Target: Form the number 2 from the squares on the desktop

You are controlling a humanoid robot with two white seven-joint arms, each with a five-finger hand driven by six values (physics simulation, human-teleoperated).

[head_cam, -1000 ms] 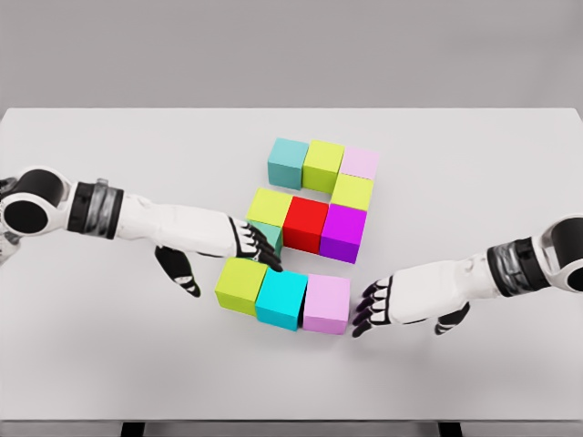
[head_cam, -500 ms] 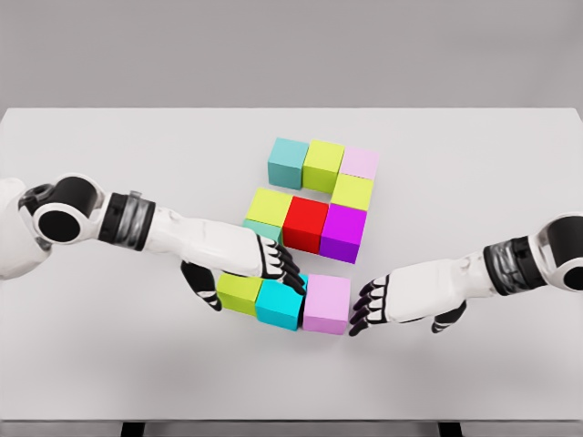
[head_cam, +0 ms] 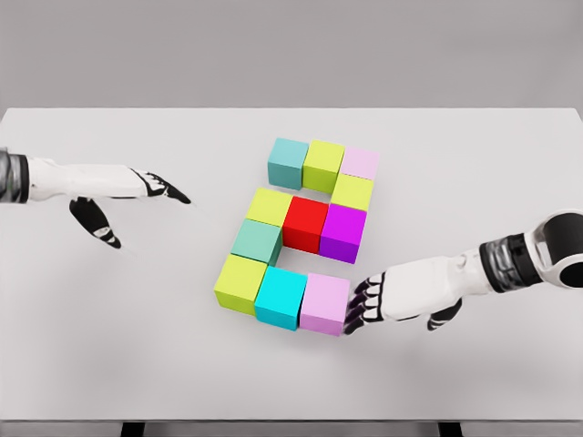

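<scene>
While the blocks [head_cam: 301, 235] sit packed in a 2 shape mid-table, the right hand [head_cam: 364, 306] rests with loosely curled fingers [head_cam: 353, 314] touching the pink block [head_cam: 325, 304] at the figure's lower right corner, gripping nothing. The left hand [head_cam: 137, 189] hovers well off to the blocks' left, fingers extended and empty. The white table [head_cam: 474, 164] spans the view beneath a plain grey wall [head_cam: 291, 50].

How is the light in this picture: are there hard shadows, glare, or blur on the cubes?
Head view: soft, even light; only faint shadows beneath the cubes, as by the cyan cube, and under the right hand; no glare on the white table; everything is sharp except the left hand.
</scene>
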